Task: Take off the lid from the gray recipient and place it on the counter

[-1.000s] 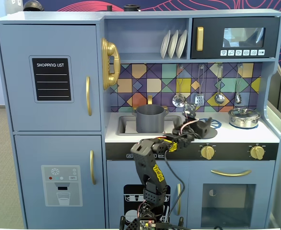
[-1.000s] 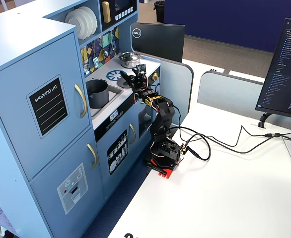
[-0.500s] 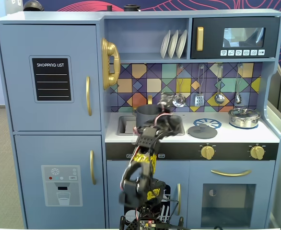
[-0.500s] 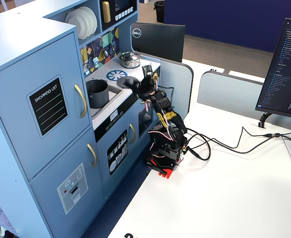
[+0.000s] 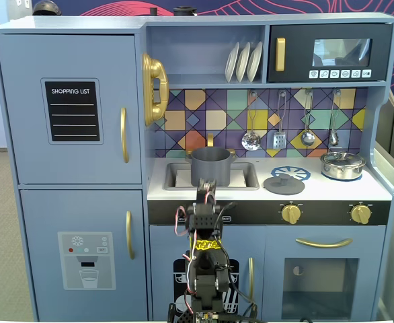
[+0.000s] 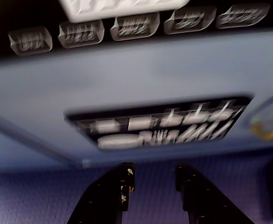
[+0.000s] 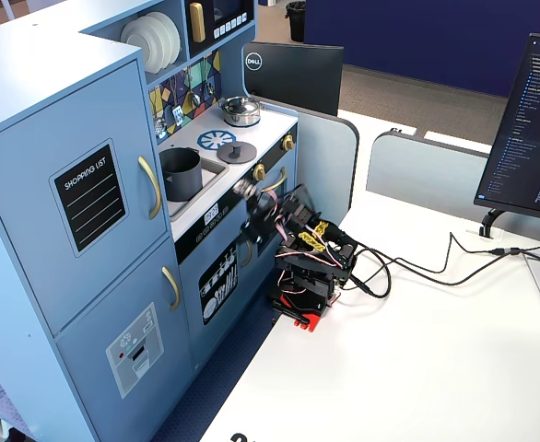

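- Fingers [image 6: 153,186] released and empty: the wrist view shows a clear gap between both tips with nothing in it, pointed at the blue cabinet front [image 6: 141,70] of the toy kitchen.
- Arm [image 5: 206,222] has pulled back off the worktop since half a second ago; it now sits folded low in front of the cabinet, below worktop level.
- Lid [image 5: 284,184] lies flat, knob up, on the worktop [image 5: 318,190], on the near edge of the printed blue burner [image 7: 217,140] and right of the sink [image 5: 177,176].
- Gray pot [image 5: 211,165] stands open in the sink, well apart from the lid.
- Steel pot [image 5: 342,164] sits at far right with its lid on.
- Judgement: lid off and placed, arm retreating; task looks done.
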`<state>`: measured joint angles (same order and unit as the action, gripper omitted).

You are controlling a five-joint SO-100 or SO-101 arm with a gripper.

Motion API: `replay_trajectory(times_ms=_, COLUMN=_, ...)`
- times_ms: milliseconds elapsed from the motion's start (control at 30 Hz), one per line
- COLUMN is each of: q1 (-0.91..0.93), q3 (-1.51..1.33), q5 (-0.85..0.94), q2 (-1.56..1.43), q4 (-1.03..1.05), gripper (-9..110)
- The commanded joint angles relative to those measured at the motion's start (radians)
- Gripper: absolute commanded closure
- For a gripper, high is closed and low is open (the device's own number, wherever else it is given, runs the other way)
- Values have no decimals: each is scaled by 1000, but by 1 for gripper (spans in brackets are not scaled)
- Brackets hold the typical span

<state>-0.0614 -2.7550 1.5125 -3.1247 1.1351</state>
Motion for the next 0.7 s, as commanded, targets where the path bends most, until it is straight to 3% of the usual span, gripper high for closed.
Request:
replay_trajectory(times_ms=0, q1=-35, q3=-212, q5=21, q2=-43, q4=-199, gripper=102)
replay_trajectory(times_ms=100, q1=-81, q3=-247, q5=-61, q2=-8, q4=-169, gripper=102)
replay_trajectory(times_ms=333, q1=-71, q3=-247, q5=-18, q2=-51, q4=224, gripper=101)
replay_trajectory(times_ms=500, q1=-37, q3=-247, q5=8, q2=-52, q4=394, gripper=101)
replay_trajectory(times_ms=667, q1=-8, q3=-247, q5=5, q2=-52, q4=393, gripper=100)
